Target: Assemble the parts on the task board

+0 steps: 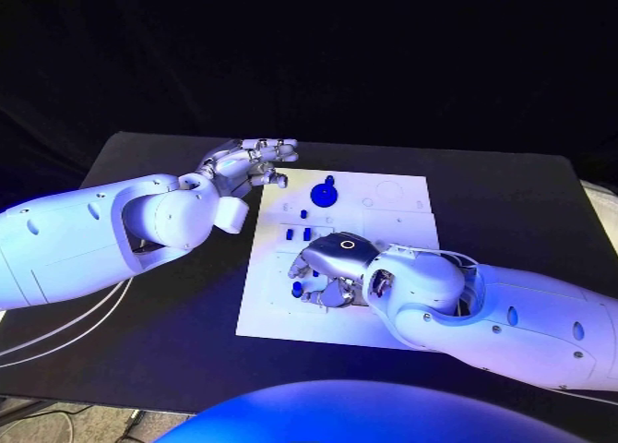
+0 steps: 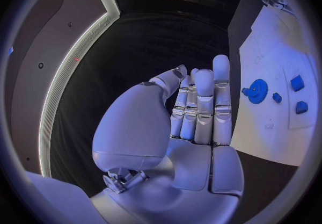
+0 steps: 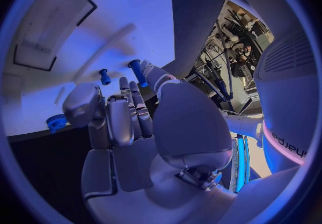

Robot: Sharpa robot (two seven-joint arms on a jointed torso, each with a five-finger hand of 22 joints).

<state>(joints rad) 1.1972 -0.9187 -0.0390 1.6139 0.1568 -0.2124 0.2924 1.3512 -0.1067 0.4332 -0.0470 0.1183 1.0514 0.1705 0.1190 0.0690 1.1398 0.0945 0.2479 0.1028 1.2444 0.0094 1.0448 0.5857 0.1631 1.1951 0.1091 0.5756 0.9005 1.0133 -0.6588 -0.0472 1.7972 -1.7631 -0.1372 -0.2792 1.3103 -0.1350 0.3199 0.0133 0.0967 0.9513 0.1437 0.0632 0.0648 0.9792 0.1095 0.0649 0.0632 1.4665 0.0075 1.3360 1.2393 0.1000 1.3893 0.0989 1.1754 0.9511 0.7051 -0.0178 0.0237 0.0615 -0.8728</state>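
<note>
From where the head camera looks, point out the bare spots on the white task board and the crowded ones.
Free: the white task board's far right part, right of the round blue gear-like part, and the near left corner. Also the black table right of the board. Crowded: the board's middle, where small blue parts stand beside the right hand; the left hand hovers at the far left corner.
</note>
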